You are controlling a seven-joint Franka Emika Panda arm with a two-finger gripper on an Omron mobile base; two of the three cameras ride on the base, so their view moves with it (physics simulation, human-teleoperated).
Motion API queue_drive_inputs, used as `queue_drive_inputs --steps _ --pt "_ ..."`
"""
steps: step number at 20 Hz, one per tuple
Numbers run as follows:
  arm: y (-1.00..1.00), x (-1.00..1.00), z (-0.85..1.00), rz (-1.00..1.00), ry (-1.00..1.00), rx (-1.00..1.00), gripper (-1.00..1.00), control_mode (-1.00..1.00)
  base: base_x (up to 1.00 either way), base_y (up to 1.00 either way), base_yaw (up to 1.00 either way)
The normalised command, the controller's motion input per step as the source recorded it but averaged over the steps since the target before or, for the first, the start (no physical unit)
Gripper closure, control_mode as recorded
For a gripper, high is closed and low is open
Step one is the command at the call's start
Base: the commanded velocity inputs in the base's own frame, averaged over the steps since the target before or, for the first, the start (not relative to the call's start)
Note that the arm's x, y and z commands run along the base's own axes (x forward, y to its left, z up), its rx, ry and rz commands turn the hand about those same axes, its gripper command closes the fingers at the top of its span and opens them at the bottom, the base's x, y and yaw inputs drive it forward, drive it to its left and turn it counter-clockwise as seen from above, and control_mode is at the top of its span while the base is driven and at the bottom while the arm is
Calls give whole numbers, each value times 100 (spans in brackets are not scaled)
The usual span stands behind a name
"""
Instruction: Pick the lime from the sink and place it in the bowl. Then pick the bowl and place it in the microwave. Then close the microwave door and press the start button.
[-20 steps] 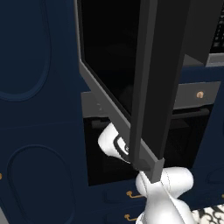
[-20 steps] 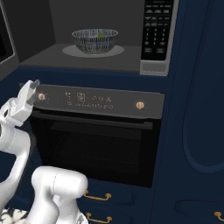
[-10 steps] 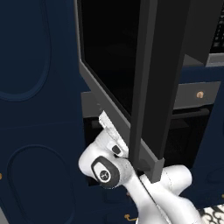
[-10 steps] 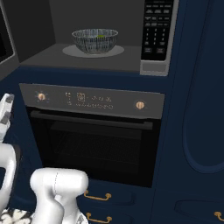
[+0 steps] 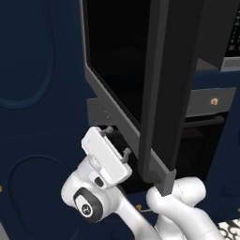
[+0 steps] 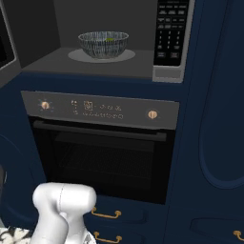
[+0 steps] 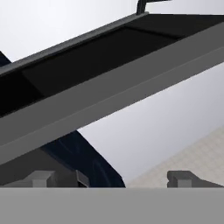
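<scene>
The microwave [image 6: 71, 19] stands open, and on its turntable sits the streaked bowl [image 6: 103, 44] with the lime [image 6: 110, 39] inside. Its keypad [image 6: 169, 33] is at the right. The microwave door [image 5: 122, 61] swings out toward me, a dark glass panel with a thick grey edge [image 5: 159, 93]. My gripper [image 5: 117, 140] is open and empty, just below and left of the door's lower edge, its fingers [image 5: 108, 130] pointing up at it. In the hand view the door [image 7: 109, 83] slants overhead beyond the gripper [image 7: 113, 179]. The sink is out of view.
Under the microwave is an oven [image 6: 100, 152] with brass knobs [image 6: 152, 114] and a bar handle. Navy cabinet fronts [image 5: 33, 93] flank both sides, with brass drawer pulls [image 6: 106, 214] below. My arm's white base [image 6: 62, 205] stands before the oven.
The hand has swung left, away from the oven front and out of the right base view. It has come out from behind the open door, jaws still open.
</scene>
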Motion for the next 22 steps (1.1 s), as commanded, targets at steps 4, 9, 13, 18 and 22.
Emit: queue_drive_inputs --steps 4,9,13,18,22 --pt "76 0 0 0 -11 0 -100 -100 0 0 0" --pt "46 -22 16 4 -23 6 -100 -100 0 0 0" --pt "4 -46 55 6 -23 14 -100 -100 0 0 0" --pt "-7 -57 61 10 -23 18 -100 -100 0 0 0" --pt "-38 -69 42 19 -29 20 -100 -100 0 0 0"
